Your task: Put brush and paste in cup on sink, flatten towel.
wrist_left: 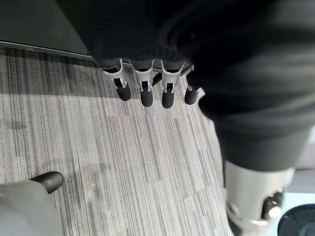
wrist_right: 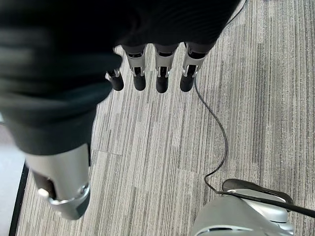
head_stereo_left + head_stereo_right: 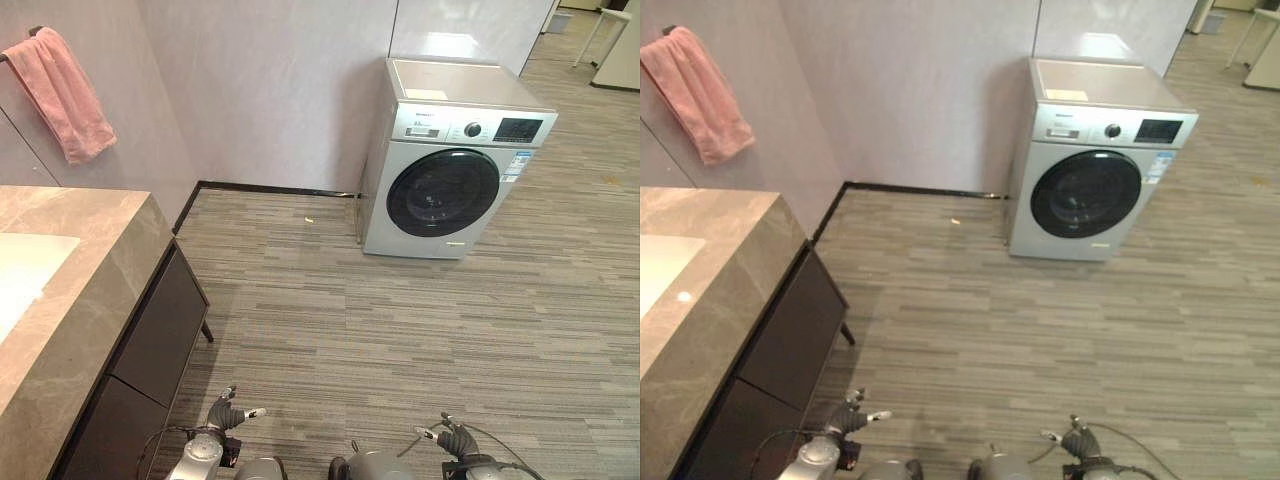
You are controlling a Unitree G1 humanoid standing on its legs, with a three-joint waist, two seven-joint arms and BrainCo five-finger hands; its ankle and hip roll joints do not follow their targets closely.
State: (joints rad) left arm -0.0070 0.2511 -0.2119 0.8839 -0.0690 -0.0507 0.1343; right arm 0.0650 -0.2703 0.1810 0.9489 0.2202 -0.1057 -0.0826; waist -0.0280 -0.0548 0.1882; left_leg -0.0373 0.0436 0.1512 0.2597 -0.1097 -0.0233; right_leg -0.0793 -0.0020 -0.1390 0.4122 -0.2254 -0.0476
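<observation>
A pink towel (image 3: pixel 62 92) hangs bunched from a bar on the wall above the counter at the far left. Below it a brown stone counter (image 3: pixel 95 285) holds a white sink basin (image 3: pixel 25 270) at the left edge. My left hand (image 3: pixel 228 409) hangs low at the bottom of the view, beside the dark cabinet; its fingers (image 1: pixel 142 88) are relaxed and hold nothing. My right hand (image 3: pixel 450 436) hangs at the bottom right, and its fingers (image 2: pixel 162 78) too are straight over the floor with nothing in them.
A silver washing machine (image 3: pixel 450 165) with a round dark door stands against the back wall. Dark cabinet doors (image 3: pixel 150 345) sit under the counter. Grey striped flooring (image 3: pixel 400 320) stretches between the counter and the machine.
</observation>
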